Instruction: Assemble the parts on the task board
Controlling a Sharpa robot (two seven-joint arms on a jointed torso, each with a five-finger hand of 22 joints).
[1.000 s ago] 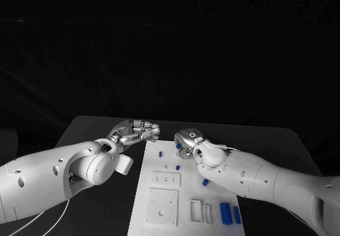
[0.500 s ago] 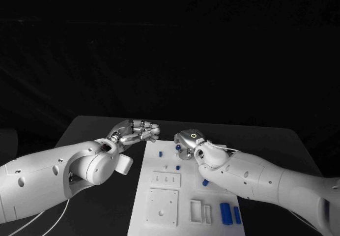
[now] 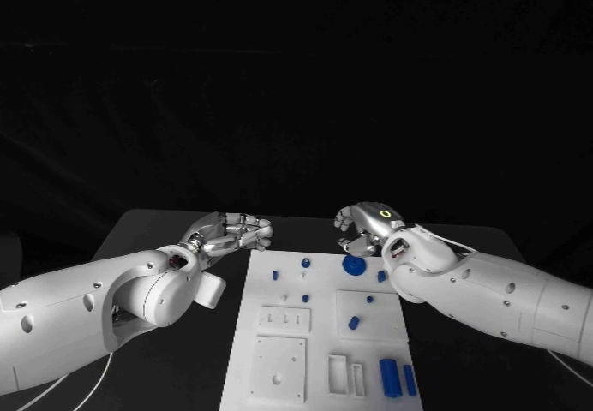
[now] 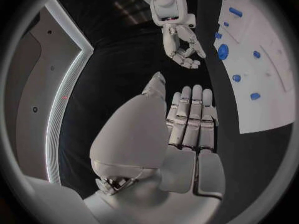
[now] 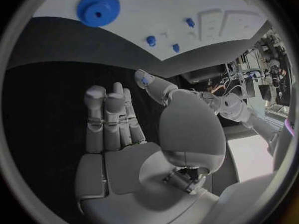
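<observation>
The white task board (image 3: 287, 295) lies in the middle of the table. A blue round disc (image 3: 355, 265) (image 5: 98, 7) sits near its far right corner, and several small blue pegs such as (image 3: 305, 298) stand around it. Two long blue parts (image 3: 398, 378) lie at the near right. My right hand (image 3: 365, 227) (image 4: 182, 47) hovers just above the disc, off the board. A small blue bit shows at its thumb tip (image 5: 145, 79); whether the hand holds it is unclear. My left hand (image 3: 231, 233) floats beside the board's far left corner, fingers (image 4: 190, 115) loosely together, holding nothing.
White raised blocks with slots (image 3: 284, 318) and a square plate (image 3: 279, 368) occupy the board's near left. The black table (image 3: 161, 231) runs dark on both sides of the board. My white forearms reach in over the near corners.
My right hand has lifted off the board and moved to the far right, uncovering the blue disc and a peg. The left hand has stayed in place. The camera has shifted slightly.
</observation>
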